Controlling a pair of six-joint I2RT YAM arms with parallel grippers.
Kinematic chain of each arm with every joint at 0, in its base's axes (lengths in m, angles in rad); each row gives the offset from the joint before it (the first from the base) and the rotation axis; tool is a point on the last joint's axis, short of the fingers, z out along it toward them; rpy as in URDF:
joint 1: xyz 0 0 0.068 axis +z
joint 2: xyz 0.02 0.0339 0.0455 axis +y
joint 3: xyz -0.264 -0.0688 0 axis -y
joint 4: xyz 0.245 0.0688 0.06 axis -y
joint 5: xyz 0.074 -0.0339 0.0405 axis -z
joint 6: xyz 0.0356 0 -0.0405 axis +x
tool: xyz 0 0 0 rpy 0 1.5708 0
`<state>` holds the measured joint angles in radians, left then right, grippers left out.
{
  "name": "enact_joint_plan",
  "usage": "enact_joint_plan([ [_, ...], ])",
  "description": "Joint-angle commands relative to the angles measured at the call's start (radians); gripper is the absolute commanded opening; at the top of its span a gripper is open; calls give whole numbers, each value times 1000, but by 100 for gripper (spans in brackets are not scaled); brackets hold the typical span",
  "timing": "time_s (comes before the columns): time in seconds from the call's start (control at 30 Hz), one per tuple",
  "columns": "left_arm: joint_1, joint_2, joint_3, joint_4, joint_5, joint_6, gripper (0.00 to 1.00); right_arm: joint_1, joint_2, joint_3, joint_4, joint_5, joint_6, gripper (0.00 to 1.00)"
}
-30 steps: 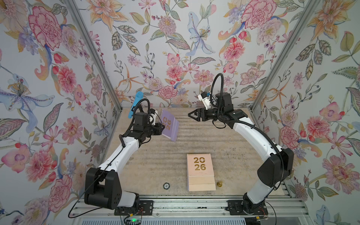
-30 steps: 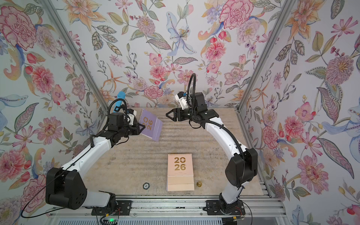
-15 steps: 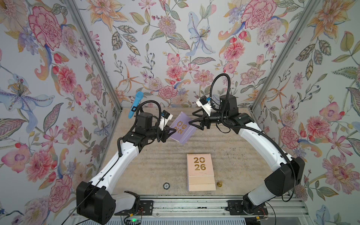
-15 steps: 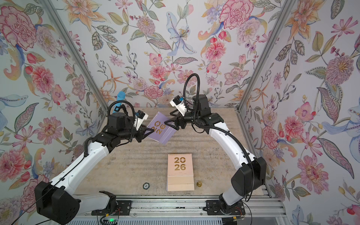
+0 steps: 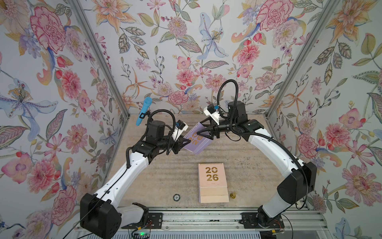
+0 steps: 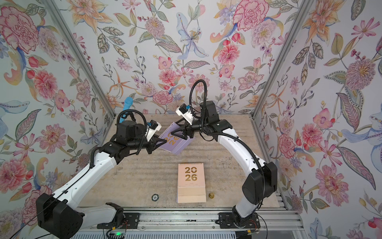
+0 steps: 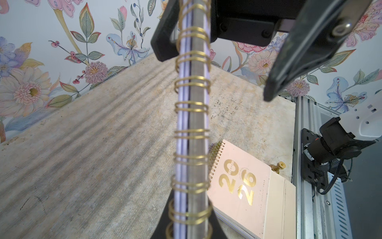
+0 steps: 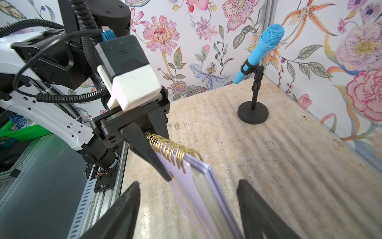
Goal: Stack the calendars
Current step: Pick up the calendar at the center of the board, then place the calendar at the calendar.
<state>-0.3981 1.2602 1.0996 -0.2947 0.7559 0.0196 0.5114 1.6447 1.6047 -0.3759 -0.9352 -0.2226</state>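
Calendars (image 5: 213, 182) lie stacked on the tabletop (image 5: 161, 178), peach topmost; one lilac calendar (image 5: 197, 145) hangs unplaced, left jaws gripping it, right jaws open around it.

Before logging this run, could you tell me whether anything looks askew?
Yes: the lilac calendar hangs tilted aloft, its spiral edge pinched by the left end effector, the right end effector open around it.

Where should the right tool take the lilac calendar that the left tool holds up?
By the edge farthest from the left tool, coming from the side opposite it, clamping the two flat covers. The lilac calendar is thin, hangs edge-on inside the open right tool, and its spiral end is taken.
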Motion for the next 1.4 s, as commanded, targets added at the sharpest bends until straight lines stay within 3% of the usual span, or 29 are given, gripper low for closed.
enact_joint_plan([
  [0.0,-9,-41,-15,88,33,15,0,15,12,25,5,-55,-25,61],
  [0.07,-9,-49,-25,108,34,1,0,16,10,20,6,-56,-22,50],
  [0.17,-11,-61,-36,128,30,-9,11,16,7,16,7,-60,-15,31],
  [0.27,-10,-70,-43,139,24,-10,28,13,4,11,6,-72,-15,13],
  [0.37,-11,-77,-47,144,14,-10,53,9,0,9,7,-83,-14,0],
  [0.5,-10,-92,-56,153,-18,-9,68,0,-10,-1,6,-83,-2,0],
  [0.73,-8,-129,-100,237,-116,-74,76,-31,-76,-112,106,-8,144,0],
  [0.93,-7,-138,-113,281,-210,-174,78,-91,-210,-334,371,90,471,0],
  [1.1,-7,-136,-121,294,-348,-353,81,-106,-317,-436,375,186,643,0],
  [1.37,-25,-128,-188,318,-385,-568,77,-132,-533,-668,364,294,889,0],
])
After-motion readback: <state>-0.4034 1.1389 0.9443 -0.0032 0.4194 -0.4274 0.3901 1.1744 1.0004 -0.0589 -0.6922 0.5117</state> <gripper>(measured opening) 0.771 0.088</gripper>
